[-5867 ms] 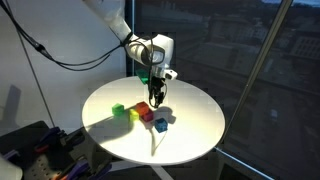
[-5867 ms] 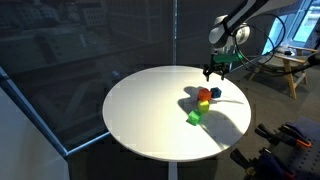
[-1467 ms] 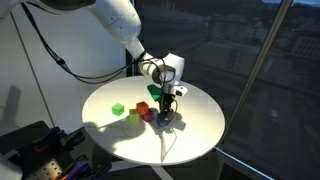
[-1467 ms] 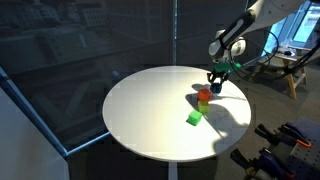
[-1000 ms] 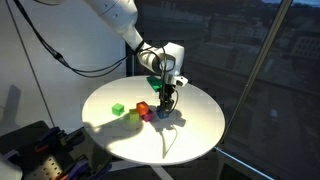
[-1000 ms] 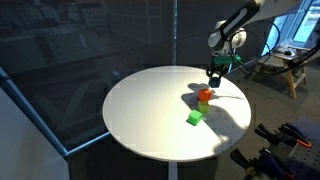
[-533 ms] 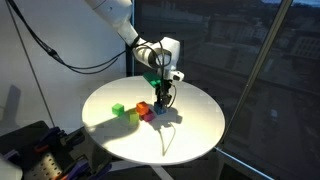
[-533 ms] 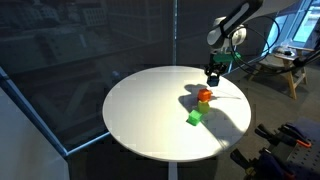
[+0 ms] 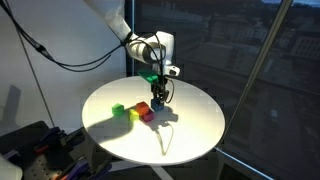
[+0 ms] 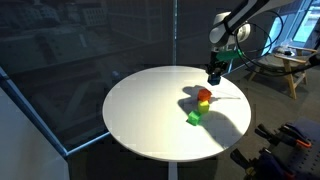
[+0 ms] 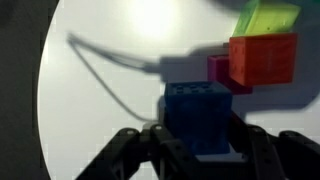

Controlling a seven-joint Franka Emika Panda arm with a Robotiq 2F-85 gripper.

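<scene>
Gripped a blue block (image 11: 197, 115) in the gripper (image 9: 158, 98), jaws narrowed onto its sides, lower centre of the wrist view. Hung above the table (image 9: 195, 125), apparently clear of it. Sat near the red block (image 11: 263, 58), upper right. Called for a firm, level hold, well off that neighbour.

Looked like robotics lab set up in high-rise office space. Robot arm (image 9: 112, 22) reached over round white table (image 9: 195, 135) with toy blocks (image 9: 118, 110) as props. Loose black cable (image 9: 25, 43) hung from arm. Floor-to-ceiling glass wall (image 9: 270, 80) showed buildings outside. Black equipment (image 10: 285, 140) stood beside table, wooden furniture (image 10: 283, 66) in background.
</scene>
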